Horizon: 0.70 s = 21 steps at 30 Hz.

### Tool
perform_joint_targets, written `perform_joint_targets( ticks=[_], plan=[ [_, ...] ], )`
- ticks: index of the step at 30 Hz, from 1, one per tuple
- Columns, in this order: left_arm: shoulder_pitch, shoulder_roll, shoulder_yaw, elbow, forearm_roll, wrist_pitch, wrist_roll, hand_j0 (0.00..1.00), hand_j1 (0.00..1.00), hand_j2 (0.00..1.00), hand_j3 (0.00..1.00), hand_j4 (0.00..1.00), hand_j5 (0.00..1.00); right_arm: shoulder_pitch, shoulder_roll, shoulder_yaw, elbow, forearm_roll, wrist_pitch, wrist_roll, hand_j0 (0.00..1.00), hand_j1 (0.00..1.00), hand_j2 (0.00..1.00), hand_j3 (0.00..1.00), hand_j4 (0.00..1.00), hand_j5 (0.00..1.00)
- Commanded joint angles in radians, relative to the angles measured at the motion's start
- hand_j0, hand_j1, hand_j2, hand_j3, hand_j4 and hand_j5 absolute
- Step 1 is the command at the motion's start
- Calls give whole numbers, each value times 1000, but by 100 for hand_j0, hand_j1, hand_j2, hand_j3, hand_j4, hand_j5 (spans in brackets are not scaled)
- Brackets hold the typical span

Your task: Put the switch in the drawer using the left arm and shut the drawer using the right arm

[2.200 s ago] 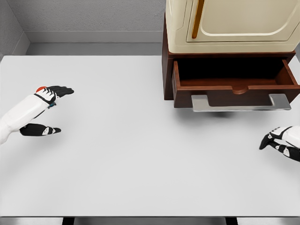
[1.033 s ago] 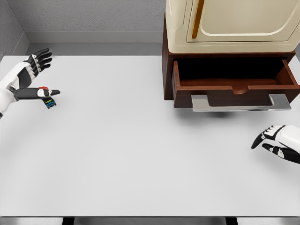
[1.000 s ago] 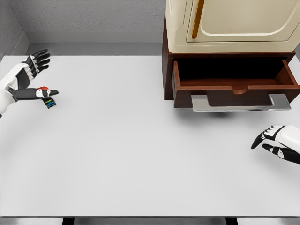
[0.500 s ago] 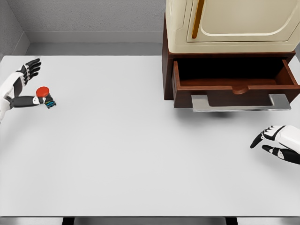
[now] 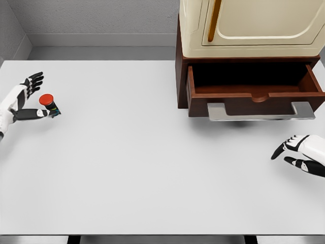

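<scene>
Red-capped switch [image 5: 47,101] on the table [image 5: 127,168] at far left, between the spread thumb and fingers of the left hand [image 5: 23,99], grip unclear; drawer [image 5: 254,91] pulled open; right hand [image 5: 299,155] loosely open, empty, at right edge.

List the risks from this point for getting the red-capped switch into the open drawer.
1. The left robot hand is open around the small red-capped switch with fingers spread, not closed; a loose grasp might knock it away.
2. The open brown wooden drawer sits far across the white table, so a weakly held switch may drop in transit.
3. The right robot hand rests near the drawer's metal handle; closing early could block the drop.
</scene>
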<state>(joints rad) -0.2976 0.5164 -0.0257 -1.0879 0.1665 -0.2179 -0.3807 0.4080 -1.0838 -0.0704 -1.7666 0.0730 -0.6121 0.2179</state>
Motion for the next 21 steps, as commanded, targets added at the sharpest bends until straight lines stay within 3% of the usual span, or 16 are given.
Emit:
perform_joint_targets(
  ticks=[1, 3, 5, 6, 10, 21],
  plan=[
    [0, -15, 0, 31, -19, 2, 0, 100, 100, 100, 100, 100, 100, 0, -5, 0, -1, -7, 1, 0, 54, 54, 54, 54, 54, 54],
    [-2, -25, 1, 32, -21, -1, 2, 100, 100, 100, 100, 100, 100, 0, -12, 0, -1, -7, 1, 0, 54, 54, 54, 54, 54, 54],
    [-3, -32, -3, 32, -27, -8, 95, 100, 100, 100, 100, 100, 100, 0, -12, 0, -1, -7, 1, -2, 54, 54, 54, 54, 54, 54],
    [-3, -33, 1, 32, -45, -8, 103, 100, 100, 100, 100, 100, 100, 0, -12, 0, -1, -7, 1, 0, 54, 54, 54, 54, 54, 54],
    [-25, -55, 4, 69, -45, -6, 108, 100, 100, 100, 100, 100, 100, -2, -12, 0, -1, -7, 1, 0, 54, 54, 54, 54, 54, 54],
    [-18, -76, 0, 63, -99, -38, 108, 96, 96, 96, 96, 96, 96, -11, -12, 0, -1, -7, 1, 0, 54, 54, 54, 54, 54, 54]
  ],
)
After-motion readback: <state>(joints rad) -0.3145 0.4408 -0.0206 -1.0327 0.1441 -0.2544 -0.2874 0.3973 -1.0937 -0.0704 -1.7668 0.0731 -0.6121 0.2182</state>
